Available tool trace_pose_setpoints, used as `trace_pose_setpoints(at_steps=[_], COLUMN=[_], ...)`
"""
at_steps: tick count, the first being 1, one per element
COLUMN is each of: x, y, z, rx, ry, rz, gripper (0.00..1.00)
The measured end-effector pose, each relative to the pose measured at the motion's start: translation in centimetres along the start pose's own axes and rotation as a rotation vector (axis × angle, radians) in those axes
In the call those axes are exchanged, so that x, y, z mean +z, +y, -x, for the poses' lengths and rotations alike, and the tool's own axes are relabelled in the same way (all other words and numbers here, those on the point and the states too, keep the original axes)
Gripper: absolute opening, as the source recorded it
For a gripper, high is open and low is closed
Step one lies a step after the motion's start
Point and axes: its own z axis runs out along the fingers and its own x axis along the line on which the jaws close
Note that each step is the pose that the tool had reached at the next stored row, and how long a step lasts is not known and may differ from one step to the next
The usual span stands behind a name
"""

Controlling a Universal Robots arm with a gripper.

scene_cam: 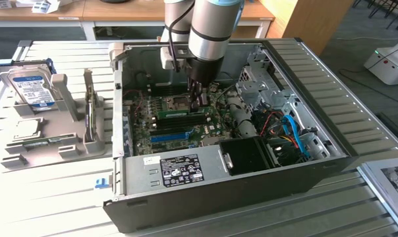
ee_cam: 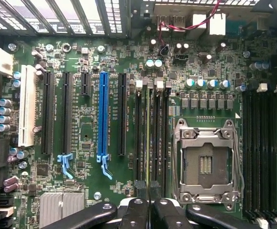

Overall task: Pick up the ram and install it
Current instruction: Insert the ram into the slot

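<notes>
1. The ram (ee_cam: 148, 136) stood edge-on between the gripper's (ee_cam: 148, 186) fingertips, which were clenched on it.
2. It lay along the black memory slots (ee_cam: 158, 138) directly below the hand.
3. The empty processor socket (ee_cam: 206, 162) sat just beside the hand, and the blue slot (ee_cam: 103, 119) was farther off on the opposite side.

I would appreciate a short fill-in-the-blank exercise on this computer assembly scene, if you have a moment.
1. The gripper is shut on the ____, over the motherboard's memory slots.
2. The CPU socket is ____.
3. The one coloured long expansion slot is ____.
4. The hard drive stands ____ the computer case.
Missing words: ram; empty; blue; outside.
</notes>
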Motion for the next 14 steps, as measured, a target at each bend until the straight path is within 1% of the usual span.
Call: trace_pose_setpoints(at_steps=[3, 14], x=[0.21, 0.22], y=[-0.01, -0.01], z=[-0.01, -0.17], rx=[0.000, 0.000], ry=[0.0000, -0.0001], rz=[0.0000, 0.0000], gripper=[0.12, 0.12])
